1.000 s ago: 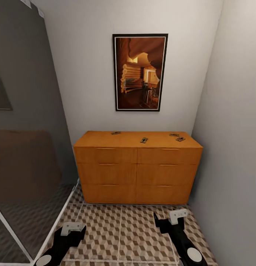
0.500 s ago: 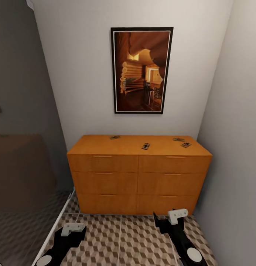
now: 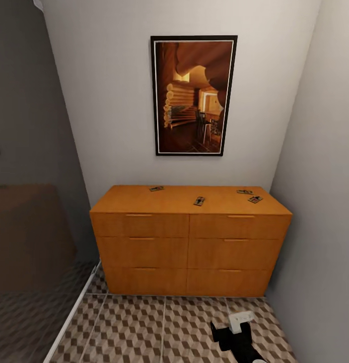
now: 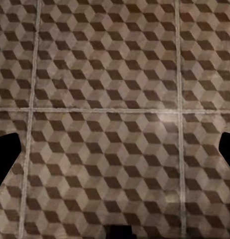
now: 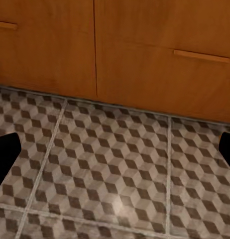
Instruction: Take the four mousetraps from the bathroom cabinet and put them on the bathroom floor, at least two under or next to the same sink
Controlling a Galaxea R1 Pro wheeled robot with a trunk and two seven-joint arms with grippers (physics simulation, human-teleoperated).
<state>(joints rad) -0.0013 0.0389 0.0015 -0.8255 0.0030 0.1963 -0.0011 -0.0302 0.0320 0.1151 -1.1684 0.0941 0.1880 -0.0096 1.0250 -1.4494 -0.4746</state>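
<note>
Several mousetraps lie flat on top of the orange-brown cabinet point(image 3: 189, 242): one at the back left point(image 3: 156, 188), one in the middle point(image 3: 199, 201), and two close together at the right end point(image 3: 244, 191) point(image 3: 255, 199). The cabinet's drawers are shut. Low over the bathroom floor point(image 3: 144, 327), in front of the cabinet's right half, is my right gripper point(image 3: 230, 334). Its wrist view faces the lower drawers point(image 5: 160, 59) with dark fingertips point(image 5: 5, 152) far apart and nothing between them. My left gripper point(image 4: 115, 154) hangs open over bare tiles, fingertips point(image 4: 5, 159) at the frame's sides.
A framed picture point(image 3: 193, 95) hangs above the cabinet. A grey wall point(image 3: 320, 201) closes the right side just beyond the cabinet. On the left a glass panel point(image 3: 33, 227) with a white bottom rail point(image 3: 73, 315) borders the tiles.
The head view has closed in on the cabinet. My left arm has dropped out of the bottom of that view, and my right gripper sits lower in it.
</note>
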